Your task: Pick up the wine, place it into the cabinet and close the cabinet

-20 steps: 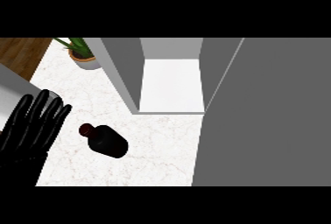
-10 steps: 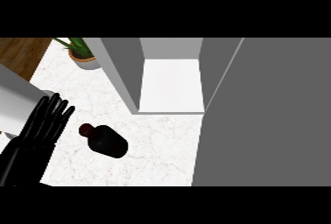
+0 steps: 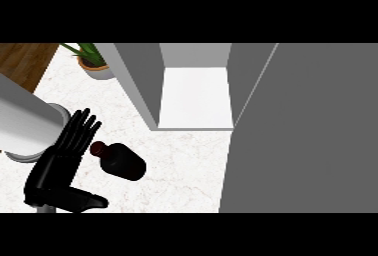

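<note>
Head view shows the wine (image 3: 122, 160) standing upright on the marbled surface (image 3: 177, 170), below and to the left of the open cabinet (image 3: 196, 97), near that cabinet's lower left corner but clear of it. Seen from above, its long axis runs on a diagonal: the neck shows up and to the left, and the broad base shows down and to the right. The left hand (image 3: 63, 157) lies just beside the bottle on the side away from the cabinet, fingers straight and spread, palm toward the bottle and the thumb stuck out low; it holds nothing. The bottle's neck sits closest to the fingers, almost touching them, though I cannot tell whether there is contact. No right hand shows, so the left is the only one near the bottle.

The bottle looks squat and very dark, with a reddish tinge at the neck and a short cap end. It could tip over if nudged sideways.

Beyond the cabinet's upper left corner stands a potted plant (image 3: 92, 60), and the cabinet's door (image 3: 303, 130) hangs open on its right.
</note>
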